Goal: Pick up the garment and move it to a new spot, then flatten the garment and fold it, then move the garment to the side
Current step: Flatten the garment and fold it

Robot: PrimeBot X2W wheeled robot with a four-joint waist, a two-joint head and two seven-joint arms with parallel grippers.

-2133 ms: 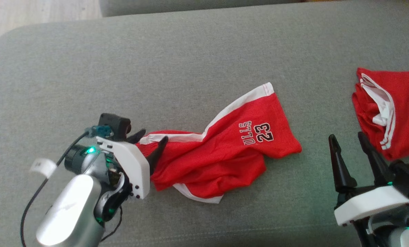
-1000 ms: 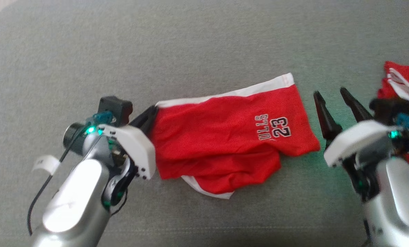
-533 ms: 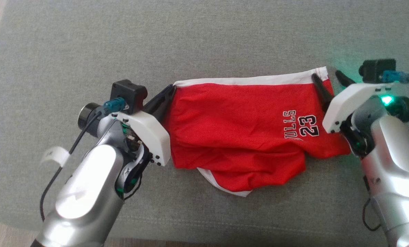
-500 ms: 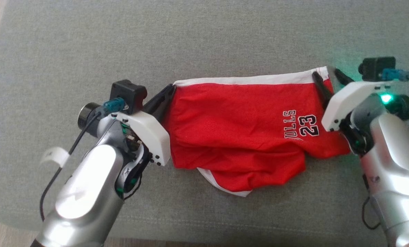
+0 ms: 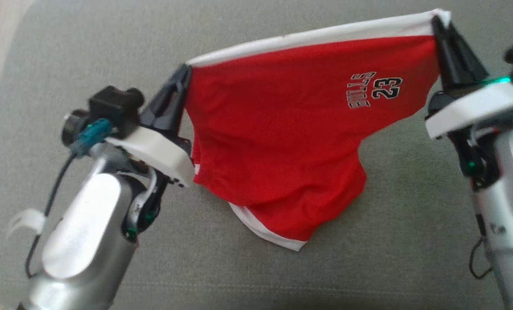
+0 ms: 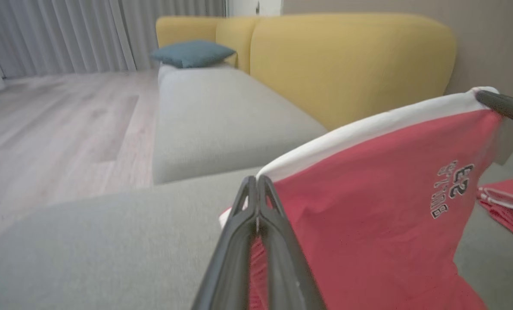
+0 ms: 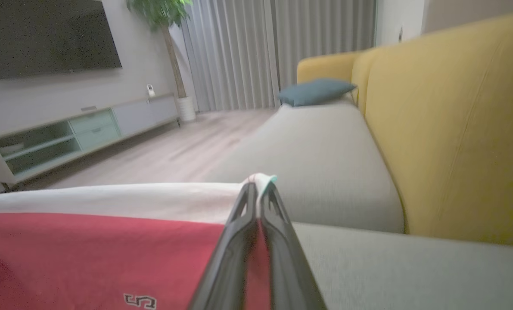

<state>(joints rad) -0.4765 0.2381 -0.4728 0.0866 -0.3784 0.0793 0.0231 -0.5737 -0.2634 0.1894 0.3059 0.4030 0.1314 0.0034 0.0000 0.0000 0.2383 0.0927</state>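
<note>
Grey sofa seat [image 5: 239,34], yellow backrest [image 7: 454,129], teal cushion [image 7: 314,91], grey curtains [image 7: 273,51], wooden floor [image 6: 58,120]

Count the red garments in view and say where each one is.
2. The red shorts hang stretched between the left gripper and right gripper, both shut on them. A second red garment lies on the grey cushion beyond them. Others may be hidden.

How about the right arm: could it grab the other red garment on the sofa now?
Probably not. The right gripper is shut on the red Bulls shorts' white side stripe, sharing the lift with the left gripper; the other red garment lies apart on the cushion.
</note>
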